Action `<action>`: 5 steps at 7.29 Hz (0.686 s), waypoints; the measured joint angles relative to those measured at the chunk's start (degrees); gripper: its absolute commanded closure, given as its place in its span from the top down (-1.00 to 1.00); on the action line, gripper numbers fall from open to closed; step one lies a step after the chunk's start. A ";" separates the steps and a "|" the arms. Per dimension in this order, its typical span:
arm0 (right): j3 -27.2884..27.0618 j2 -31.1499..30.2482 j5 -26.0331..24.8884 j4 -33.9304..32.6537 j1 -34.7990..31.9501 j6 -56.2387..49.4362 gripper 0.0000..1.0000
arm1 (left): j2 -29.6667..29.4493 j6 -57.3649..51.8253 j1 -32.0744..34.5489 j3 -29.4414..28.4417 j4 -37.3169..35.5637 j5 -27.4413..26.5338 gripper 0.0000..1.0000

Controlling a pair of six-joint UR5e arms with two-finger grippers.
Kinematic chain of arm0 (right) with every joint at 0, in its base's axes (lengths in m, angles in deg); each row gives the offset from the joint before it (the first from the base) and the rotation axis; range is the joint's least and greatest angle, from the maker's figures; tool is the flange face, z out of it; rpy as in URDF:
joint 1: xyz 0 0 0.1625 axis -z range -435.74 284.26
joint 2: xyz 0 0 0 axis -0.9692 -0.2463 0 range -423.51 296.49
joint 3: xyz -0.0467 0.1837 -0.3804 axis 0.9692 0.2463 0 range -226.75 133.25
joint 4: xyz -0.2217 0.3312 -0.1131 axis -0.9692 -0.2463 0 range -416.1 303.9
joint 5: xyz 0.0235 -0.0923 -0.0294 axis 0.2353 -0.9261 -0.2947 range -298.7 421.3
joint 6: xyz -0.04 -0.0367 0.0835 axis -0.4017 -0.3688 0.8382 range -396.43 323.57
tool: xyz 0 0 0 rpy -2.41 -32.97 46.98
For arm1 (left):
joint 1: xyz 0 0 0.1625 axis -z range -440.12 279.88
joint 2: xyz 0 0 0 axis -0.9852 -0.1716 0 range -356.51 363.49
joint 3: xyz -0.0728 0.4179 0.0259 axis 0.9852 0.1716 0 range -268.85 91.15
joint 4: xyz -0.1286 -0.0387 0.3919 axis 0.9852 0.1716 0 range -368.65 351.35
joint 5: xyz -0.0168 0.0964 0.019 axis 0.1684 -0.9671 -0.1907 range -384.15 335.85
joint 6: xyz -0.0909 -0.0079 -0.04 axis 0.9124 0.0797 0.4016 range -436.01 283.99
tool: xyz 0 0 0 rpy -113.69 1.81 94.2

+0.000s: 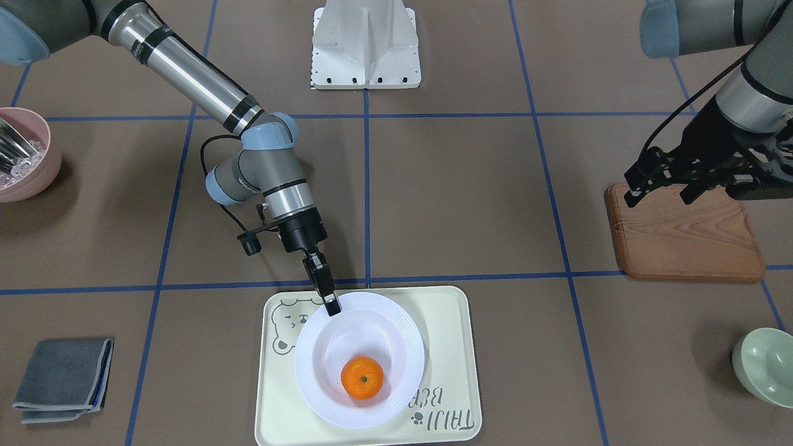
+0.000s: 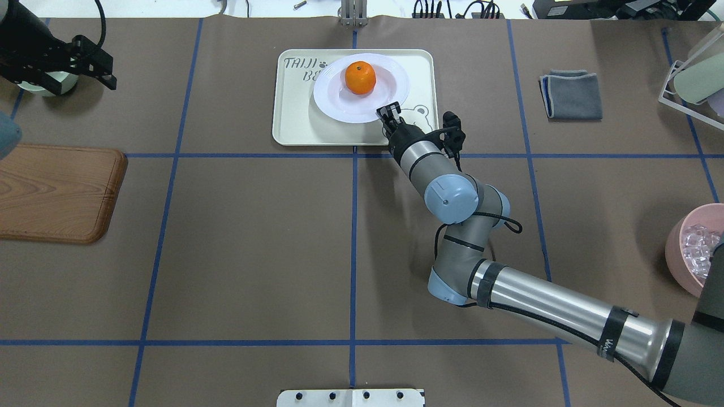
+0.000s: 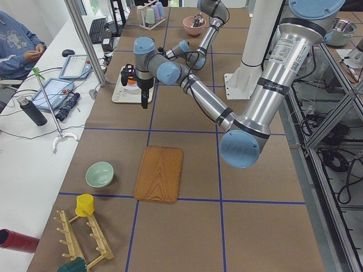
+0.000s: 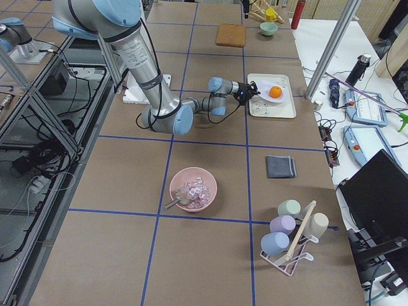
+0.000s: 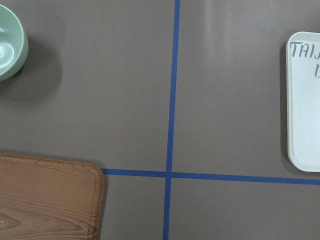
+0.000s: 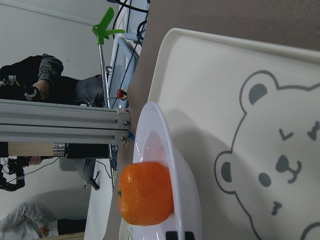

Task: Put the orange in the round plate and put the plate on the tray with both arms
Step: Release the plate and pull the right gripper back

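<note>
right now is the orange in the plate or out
In: the orange sits in the well of the round plate, ringed by its white rim.

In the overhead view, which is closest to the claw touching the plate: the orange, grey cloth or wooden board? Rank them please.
1. The orange, in the round plate just beyond the right gripper.
2. The grey cloth, off to the view's right.
3. The wooden board, far at the left edge.
</note>
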 measured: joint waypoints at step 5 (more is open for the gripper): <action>-3.22 -1.02 -0.26 -0.78 0.40 1.06 1.00 | -0.12 0.00 -0.07 -0.01 0.00 0.00 0.95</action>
